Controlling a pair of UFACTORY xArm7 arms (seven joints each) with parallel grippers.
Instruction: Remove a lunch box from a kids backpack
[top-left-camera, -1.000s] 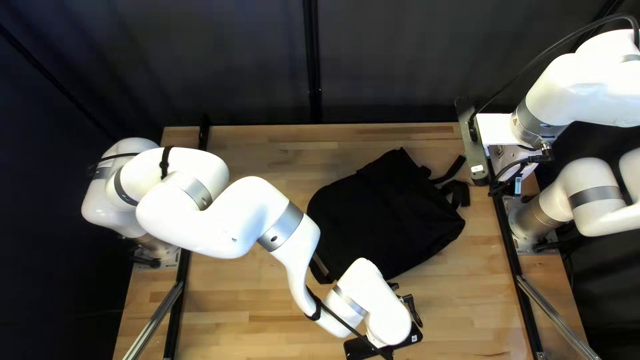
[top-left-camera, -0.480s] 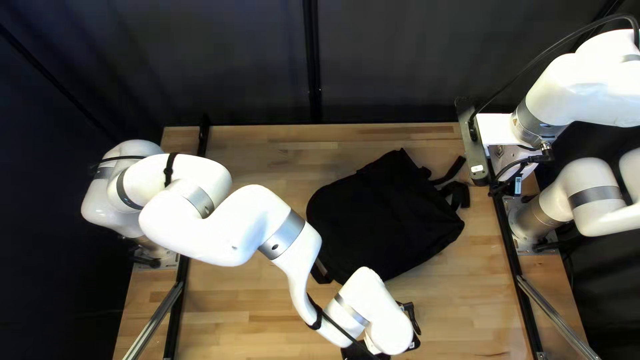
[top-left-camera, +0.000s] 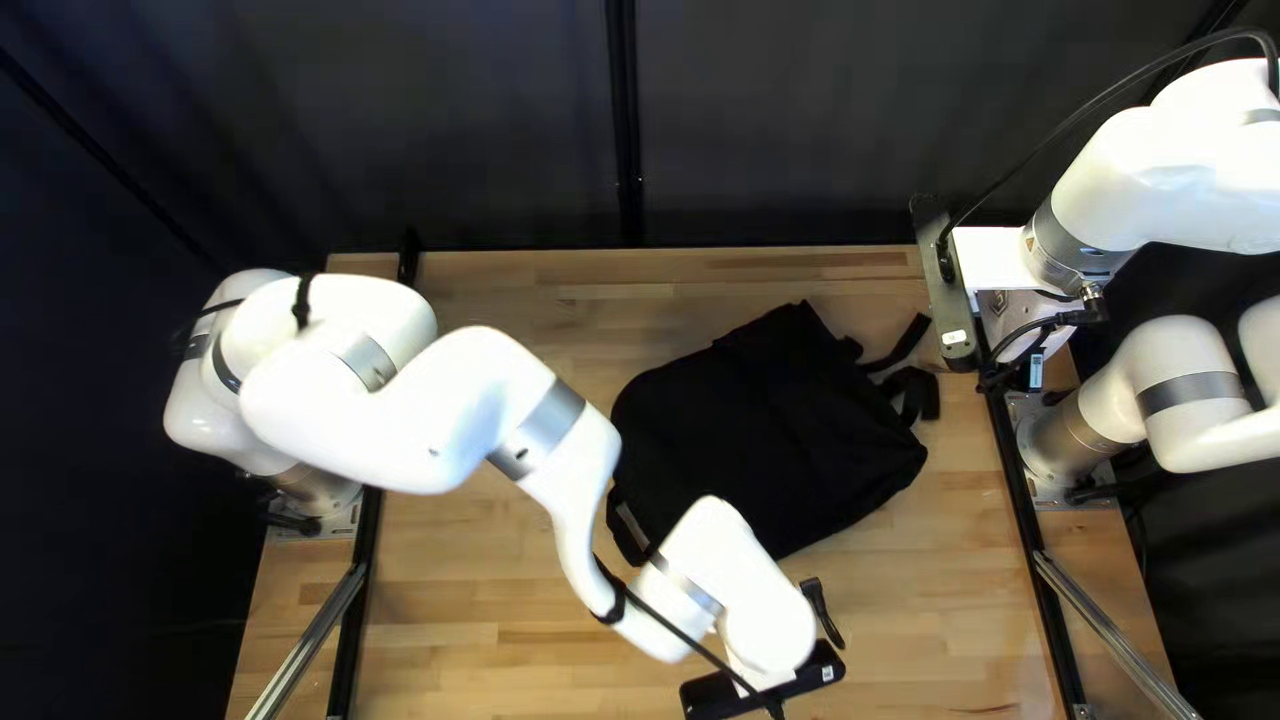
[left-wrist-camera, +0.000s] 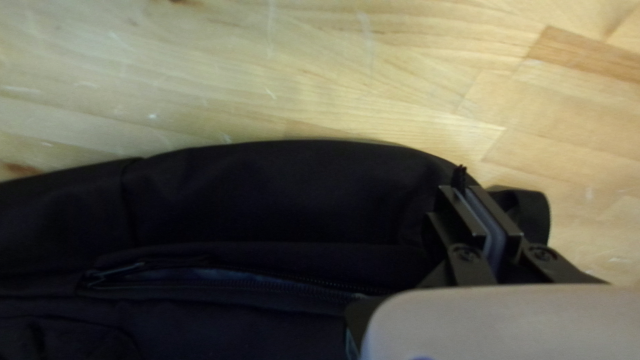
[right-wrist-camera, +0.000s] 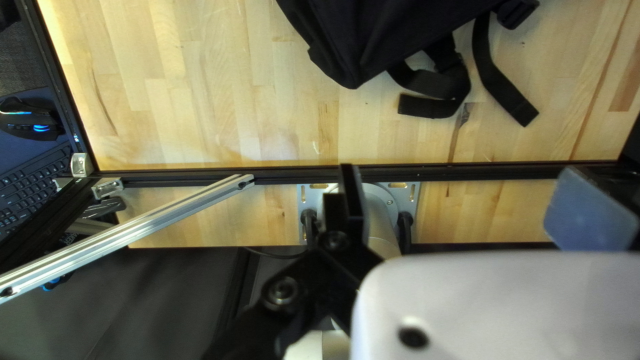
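Backpack (top-left-camera: pixel 767 427) lies on the table (top-left-camera: pixel 907 600), right of centre in the top left view, its near-left edge beside your left arm (top-left-camera: pixel 727 567). Your left gripper (top-left-camera: pixel 823 614) is at the backpack's edge; in the left wrist view its jaws are nearly together, clamped on a small black bit of the backpack. Beside them you can note a black loop (left-wrist-camera: pixel 533 210) and a zip (left-wrist-camera: pixel 267 280) partly open, bluish lining showing in the gap. Lunch box: hidden; you cannot tell its position from these views. Your right gripper (top-left-camera: pixel 1020 320) stands near the table's right edge — jaws wide apart. Its wrist view shows you straps (right-wrist-camera: pixel 440 83) on the wood, plus a keyboard (right-wrist-camera: pixel 33 187) and mouse (right-wrist-camera: pixel 30 120) beyond the frame.
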